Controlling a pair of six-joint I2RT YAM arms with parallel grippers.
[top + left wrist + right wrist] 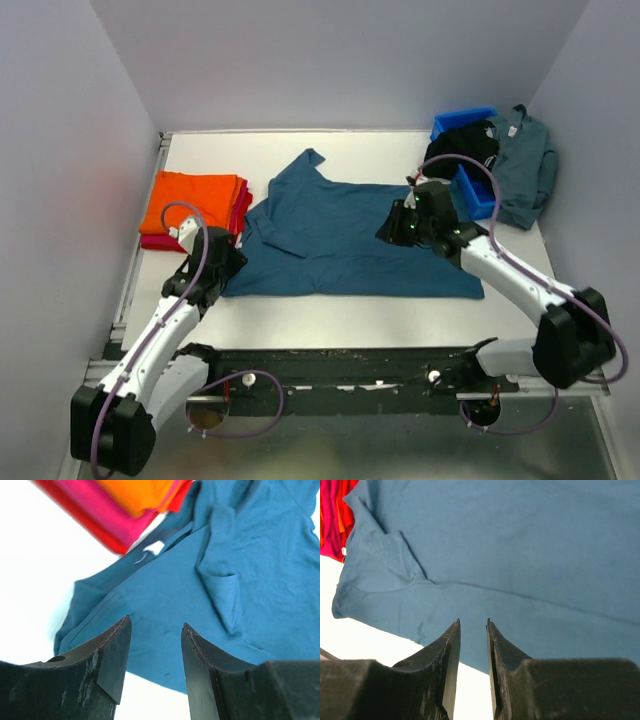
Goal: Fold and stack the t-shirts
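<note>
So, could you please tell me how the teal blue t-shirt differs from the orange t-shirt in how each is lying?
The teal blue t-shirt lies spread wide across the middle of the table, mostly unfolded; the orange t-shirt is folded into a compact rectangle. The teal one rests directly on the table, the orange one on top of a folded red t-shirt at the left. Both are plain cloth.

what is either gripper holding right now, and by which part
Nothing is held. The left gripper and the right gripper both hover open over the teal t-shirt, with no cloth pinched.
</note>
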